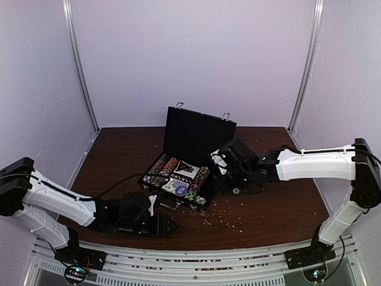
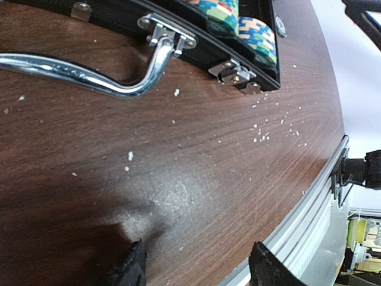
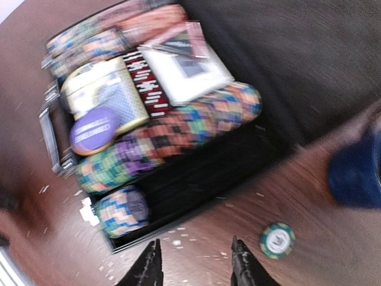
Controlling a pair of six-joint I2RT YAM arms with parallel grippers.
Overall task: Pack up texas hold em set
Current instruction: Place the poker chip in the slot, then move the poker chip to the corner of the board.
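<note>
Since the loose chip (image 3: 277, 240) on the table (image 3: 333, 259) just beside the open case (image 1: 199, 136) looks thin, hard and slick, pinch across its rim with your right gripper (image 3: 195, 263), parted and empty.

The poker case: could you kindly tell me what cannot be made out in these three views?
Right wrist view: motion blur makes the print on the card decks unreadable.
Right wrist view: a blue object is cut off by the right edge.
Left wrist view: the handle runs off the left edge.
Top view: markings on the chips in the case are too small.
</note>
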